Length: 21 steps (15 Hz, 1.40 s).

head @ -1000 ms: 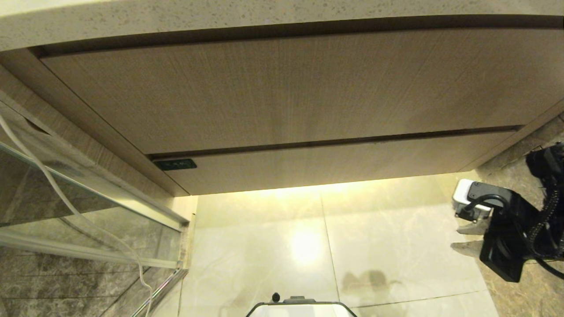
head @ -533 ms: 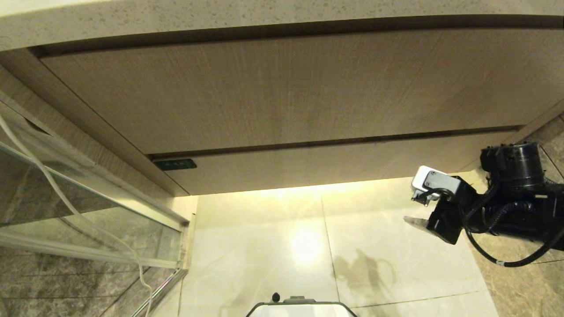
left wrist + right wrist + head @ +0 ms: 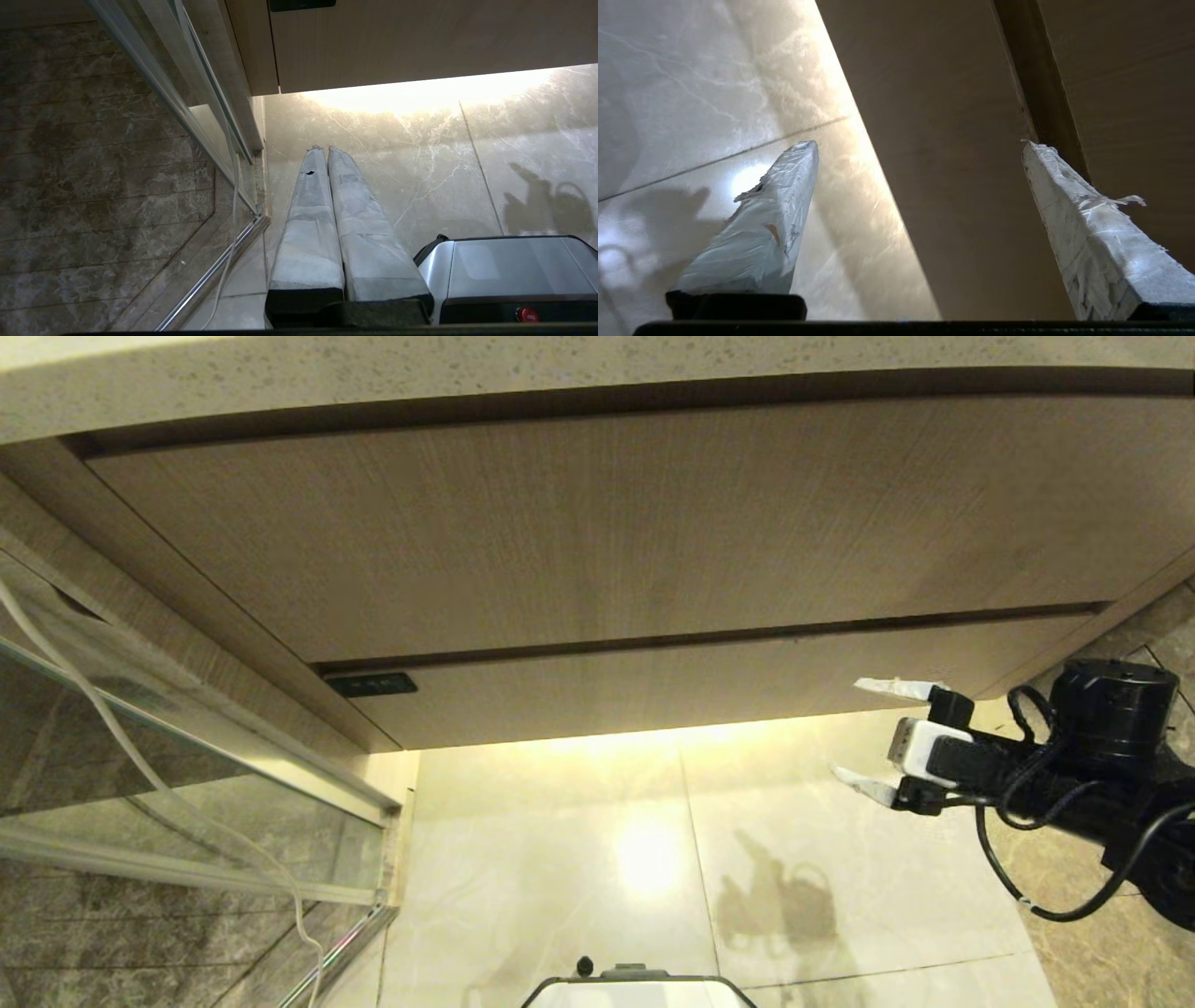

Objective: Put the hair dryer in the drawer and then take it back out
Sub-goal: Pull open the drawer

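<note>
From the head camera I see my right gripper (image 3: 854, 733) spread wide and empty, level at the right end of the closed cabinet's lower wood front (image 3: 728, 677), above the lit marble floor (image 3: 644, 859). The hair dryer is nowhere in view.

Left wrist: my left gripper (image 3: 322, 151) is pressed together above the floor.

Right wrist: taped fingers (image 3: 770, 224) well apart, facing the wood front.

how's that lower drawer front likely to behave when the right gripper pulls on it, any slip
The lower drawer front looks flat, smooth and handle-free, so taped fingers may slip unless one hooks the dark gap above it. It is very wide, and the right gripper, jaws open, sits near its right end, so an off-centre pull might rack it. It looks rigid, not flexible.
</note>
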Tool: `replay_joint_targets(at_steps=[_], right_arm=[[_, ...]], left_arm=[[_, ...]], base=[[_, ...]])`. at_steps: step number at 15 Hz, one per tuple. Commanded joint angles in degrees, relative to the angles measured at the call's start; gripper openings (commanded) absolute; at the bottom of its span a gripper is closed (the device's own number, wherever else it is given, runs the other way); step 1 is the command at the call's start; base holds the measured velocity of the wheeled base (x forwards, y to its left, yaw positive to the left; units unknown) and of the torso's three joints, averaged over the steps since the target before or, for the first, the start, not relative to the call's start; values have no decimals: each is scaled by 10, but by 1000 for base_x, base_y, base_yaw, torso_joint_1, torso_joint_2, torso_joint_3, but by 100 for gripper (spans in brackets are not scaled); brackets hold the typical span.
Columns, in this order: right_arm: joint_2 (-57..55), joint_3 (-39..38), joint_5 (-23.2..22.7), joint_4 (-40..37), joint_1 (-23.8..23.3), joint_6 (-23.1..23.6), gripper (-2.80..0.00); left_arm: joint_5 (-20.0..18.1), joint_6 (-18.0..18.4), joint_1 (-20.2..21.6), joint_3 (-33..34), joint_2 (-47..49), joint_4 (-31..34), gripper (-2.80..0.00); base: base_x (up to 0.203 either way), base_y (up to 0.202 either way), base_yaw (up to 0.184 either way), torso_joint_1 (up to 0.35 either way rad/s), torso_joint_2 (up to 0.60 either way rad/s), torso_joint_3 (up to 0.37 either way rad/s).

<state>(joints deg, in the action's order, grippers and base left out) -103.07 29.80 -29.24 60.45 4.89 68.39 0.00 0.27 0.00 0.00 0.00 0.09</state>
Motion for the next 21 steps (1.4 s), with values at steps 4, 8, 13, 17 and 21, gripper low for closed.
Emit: replay_joint_targets(at_steps=[4,8,13,17,21], right_arm=[[-59,50,-59,21,-26,13,0],[-79,109,-53,-4,-26,6,0],[-102,192,-33,-75,-26,5,0],[-123,234,-30,-99,-26,-3,0],[-139,261,-19,-116,-26,-5,0]], left_arm=[[0,0,0,1,0,0,-280],[0,0,0,1,0,0,-280],[0,0,0,1,0,0,-280],[0,0,0,1,0,0,-280],[0,0,0,0,0,0,-280]], base=[[0,0,0,0,0,0],[0,0,0,0,0,0],[0,0,0,0,0,0],[0,0,0,0,0,0],[0,0,0,0,0,0]])
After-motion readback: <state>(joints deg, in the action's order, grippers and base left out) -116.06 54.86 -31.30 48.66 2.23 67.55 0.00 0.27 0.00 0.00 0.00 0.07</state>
